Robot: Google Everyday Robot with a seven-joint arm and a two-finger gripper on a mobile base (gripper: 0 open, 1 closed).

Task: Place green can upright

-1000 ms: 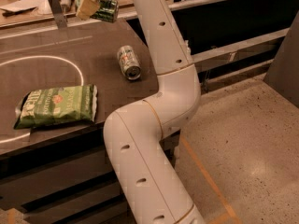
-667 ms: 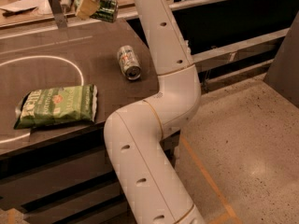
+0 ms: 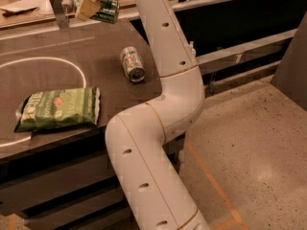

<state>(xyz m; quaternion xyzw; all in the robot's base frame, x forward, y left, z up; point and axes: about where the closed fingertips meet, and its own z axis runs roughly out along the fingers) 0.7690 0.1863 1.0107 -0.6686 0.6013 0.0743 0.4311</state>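
The pincer [image 3: 95, 9], at the upper left of the frame, is clamped on the green can [image 3: 110, 12], held above the tabletop [image 3: 72, 47]. Light, thin-walled and slippery, it is judged best gripped mid-body.

Very little differs from the earlier pictures. The claw [image 3: 96, 9] hangs above the far edge of the surface [image 3: 96, 47], gripping the green can [image 3: 109, 12], which lies roughly on its side. Claw and can may have edged a trace to the left, with the upper arm leaning the same way. The shift is too slight to be sure of.
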